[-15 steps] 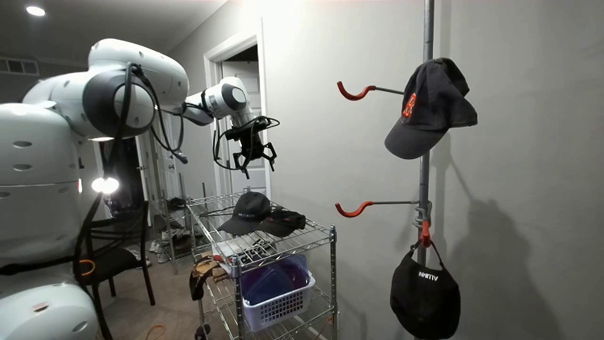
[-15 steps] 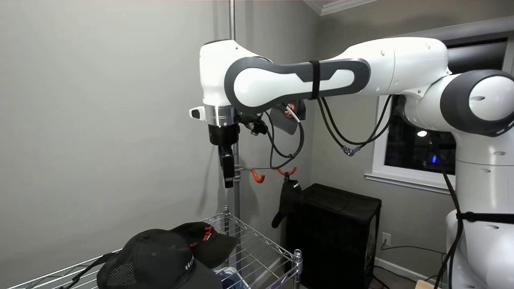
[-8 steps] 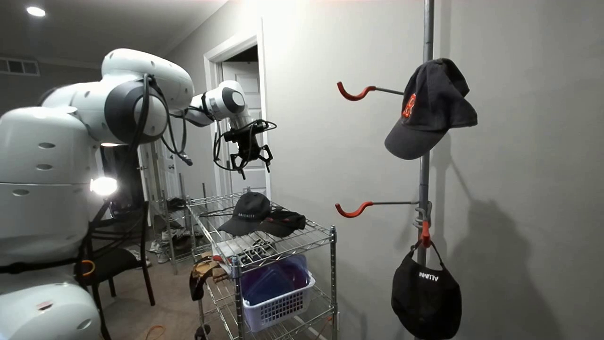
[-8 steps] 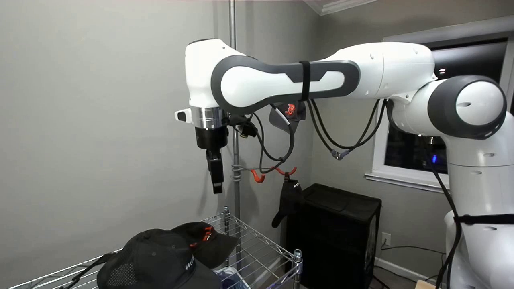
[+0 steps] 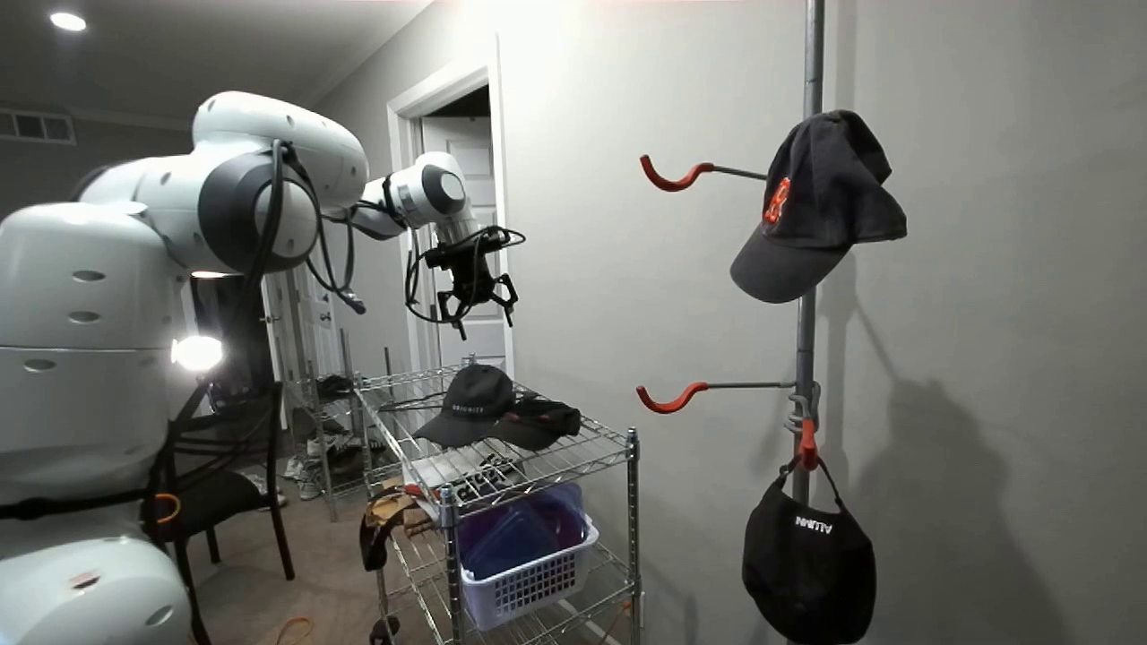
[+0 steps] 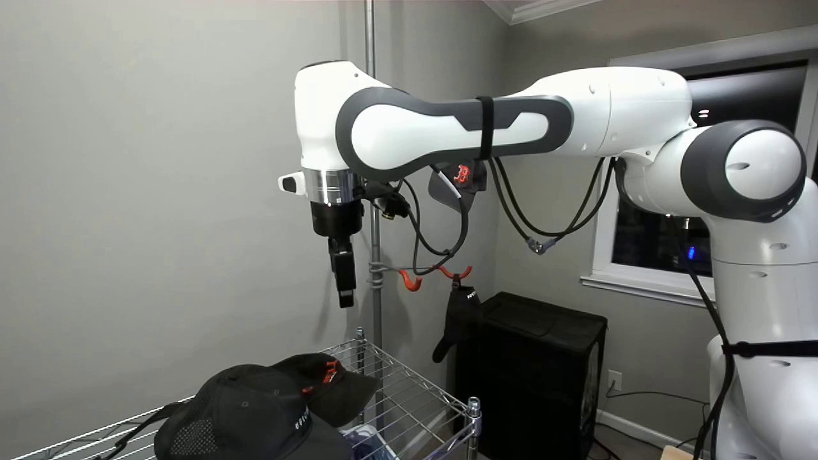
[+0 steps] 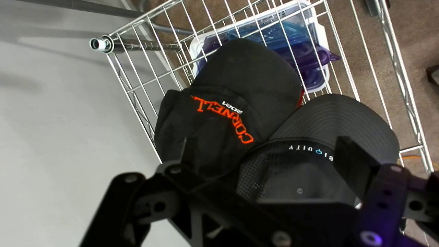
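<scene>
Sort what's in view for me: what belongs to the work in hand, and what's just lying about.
Seemingly part of the work:
Cornell cap
mesh cap
rack, under both
gripper, open above them

Probably just lying about:
basket
chair
black box

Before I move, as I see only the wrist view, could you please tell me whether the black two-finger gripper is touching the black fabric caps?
Observer: No, both exterior views show a gap between the gripper and the black fabric caps.
Operator: Thank you; does anything hang outside my picture?
Observer: Yes, in an exterior view, a dark fabric cap with an orange letter hangs in front of a grey metal pole.
Operator: Is anything lower down?
Observer: A black cap with upside-down white lettering hangs from a red-tipped metal hook.
</scene>
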Tool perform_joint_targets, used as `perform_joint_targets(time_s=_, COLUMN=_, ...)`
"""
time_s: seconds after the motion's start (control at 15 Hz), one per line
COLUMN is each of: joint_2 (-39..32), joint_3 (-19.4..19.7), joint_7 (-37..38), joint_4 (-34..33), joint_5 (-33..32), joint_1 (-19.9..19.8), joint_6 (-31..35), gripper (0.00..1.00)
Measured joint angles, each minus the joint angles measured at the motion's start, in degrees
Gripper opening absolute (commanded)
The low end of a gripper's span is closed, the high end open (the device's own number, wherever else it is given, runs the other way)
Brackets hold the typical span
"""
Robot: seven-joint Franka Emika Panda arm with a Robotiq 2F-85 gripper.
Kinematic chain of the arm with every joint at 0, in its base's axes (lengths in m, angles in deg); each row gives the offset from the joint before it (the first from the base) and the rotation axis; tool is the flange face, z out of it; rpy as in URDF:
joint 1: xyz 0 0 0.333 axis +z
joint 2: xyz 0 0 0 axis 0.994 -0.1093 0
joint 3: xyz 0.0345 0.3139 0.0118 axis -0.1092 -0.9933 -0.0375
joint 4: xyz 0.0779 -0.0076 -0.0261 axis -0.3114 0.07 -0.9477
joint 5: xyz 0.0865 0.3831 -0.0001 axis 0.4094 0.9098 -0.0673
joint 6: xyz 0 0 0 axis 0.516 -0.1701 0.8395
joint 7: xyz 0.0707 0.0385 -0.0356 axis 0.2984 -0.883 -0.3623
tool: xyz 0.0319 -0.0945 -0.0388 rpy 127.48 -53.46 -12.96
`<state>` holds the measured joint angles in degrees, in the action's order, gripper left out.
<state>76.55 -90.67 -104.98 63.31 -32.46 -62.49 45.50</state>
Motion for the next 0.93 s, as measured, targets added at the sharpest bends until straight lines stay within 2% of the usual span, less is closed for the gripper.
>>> perform_joint_targets(time_s=0.2, joint_2=-0.02, joint_3=0.01, joint_7=0.0, joint_4=0.0, joint_5=0.0, joint_1=0.02, joint_6=0.02, gripper=1.0)
perform_joint_targets(time_s=0.47, joint_2=-1.53, joint_3=-0.03, joint_7=1.64, joint_4=-0.74, joint_5=2.1, joint_1=0.19, joint_6=3.3, gripper=1.0)
perform_joint_targets(time_s=0.93, joint_2=-10.17, joint_3=0.08, joint_7=5.86, joint_4=-5.17, joint_5=4.05, joint_1=2.36, joint_6=8.48, gripper=1.0)
